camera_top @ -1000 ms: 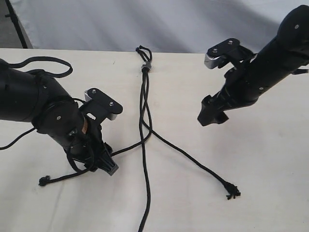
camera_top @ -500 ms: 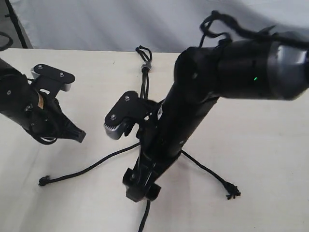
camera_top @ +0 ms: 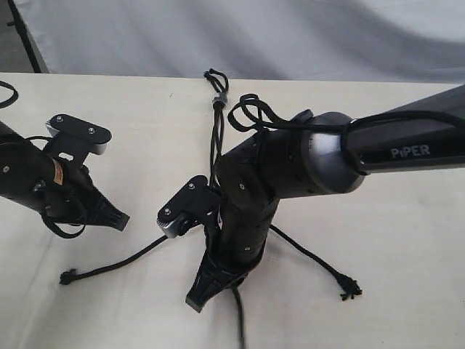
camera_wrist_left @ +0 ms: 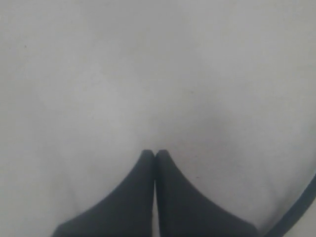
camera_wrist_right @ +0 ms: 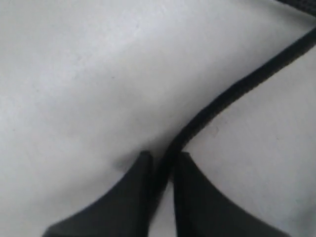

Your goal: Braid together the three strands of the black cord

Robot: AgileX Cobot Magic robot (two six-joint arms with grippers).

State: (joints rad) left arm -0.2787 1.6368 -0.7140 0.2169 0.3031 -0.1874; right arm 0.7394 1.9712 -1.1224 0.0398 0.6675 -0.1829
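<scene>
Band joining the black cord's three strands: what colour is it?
The band is grey, clearest in the exterior view.

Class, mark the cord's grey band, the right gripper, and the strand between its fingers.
grey band (camera_top: 220,98): exterior view, middle of the band.
right gripper (camera_wrist_right: 162,157): right wrist view, between the fingertips.
strand (camera_wrist_right: 237,87): right wrist view, its stretch beyond the fingers.

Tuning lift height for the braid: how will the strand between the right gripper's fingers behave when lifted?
Likely floppy: the strand curves loosely across the table, so it should droop from the right gripper. Probably very light: it is much thinner than the fingers. Its woven texture may resist slipping somewhat.
</scene>
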